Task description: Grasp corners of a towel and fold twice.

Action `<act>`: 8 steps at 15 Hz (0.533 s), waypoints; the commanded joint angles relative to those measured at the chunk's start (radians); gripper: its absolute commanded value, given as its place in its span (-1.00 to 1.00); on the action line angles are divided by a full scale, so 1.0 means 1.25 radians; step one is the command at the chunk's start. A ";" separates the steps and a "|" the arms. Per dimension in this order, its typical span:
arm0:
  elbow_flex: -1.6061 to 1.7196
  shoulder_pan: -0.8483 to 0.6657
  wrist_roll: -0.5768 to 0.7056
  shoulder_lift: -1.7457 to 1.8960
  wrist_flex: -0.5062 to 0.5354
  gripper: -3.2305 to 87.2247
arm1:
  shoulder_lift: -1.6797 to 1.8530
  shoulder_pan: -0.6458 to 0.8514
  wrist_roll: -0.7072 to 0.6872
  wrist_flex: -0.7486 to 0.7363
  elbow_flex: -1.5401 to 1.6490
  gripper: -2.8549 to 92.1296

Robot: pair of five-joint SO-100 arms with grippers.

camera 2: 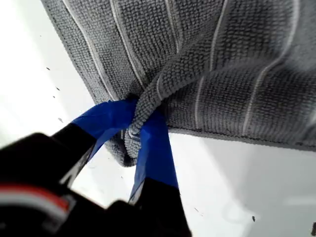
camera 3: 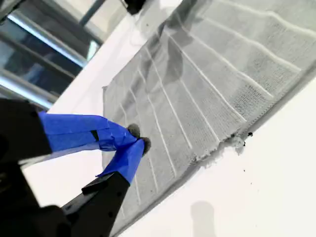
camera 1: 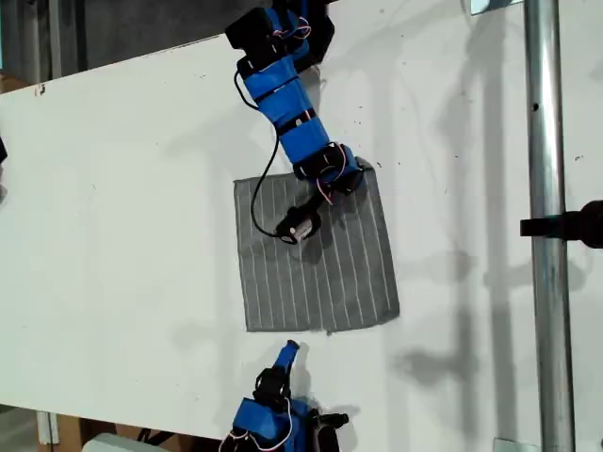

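The grey striped towel (camera 1: 325, 264) lies flat on the white table (camera 1: 122, 235), except at its far corner on the exterior view's right. There my first gripper (camera 1: 354, 175) is shut on that corner (camera 2: 143, 116), the cloth bunched between its blue fingers (camera 2: 155, 148). My second gripper (camera 1: 290, 350) sits just off the towel's near edge, fingertips (camera 3: 131, 148) together and holding nothing; the towel (camera 3: 207, 89) spreads beyond them. The other three corners (camera 1: 250, 327) lie flat.
A vertical metal pole (camera 1: 546, 226) with a black clamp (camera 1: 570, 226) stands on the exterior view's right. A small frayed tag (camera 3: 236, 140) sticks out of the towel's near edge. A black cable (camera 1: 264, 202) from the first arm hangs over the towel.
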 commanded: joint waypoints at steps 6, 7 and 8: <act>-1.255 0.233 0.263 -1.352 0.286 -1.00 | 0.023 0.016 -0.023 -0.006 -0.017 -0.94; -1.370 0.260 0.276 -1.449 0.309 -1.00 | 0.025 0.015 -0.022 -0.006 -0.017 -0.94; -1.430 0.276 0.288 -1.497 0.315 -1.00 | 0.026 0.013 -0.020 -0.007 -0.018 -0.94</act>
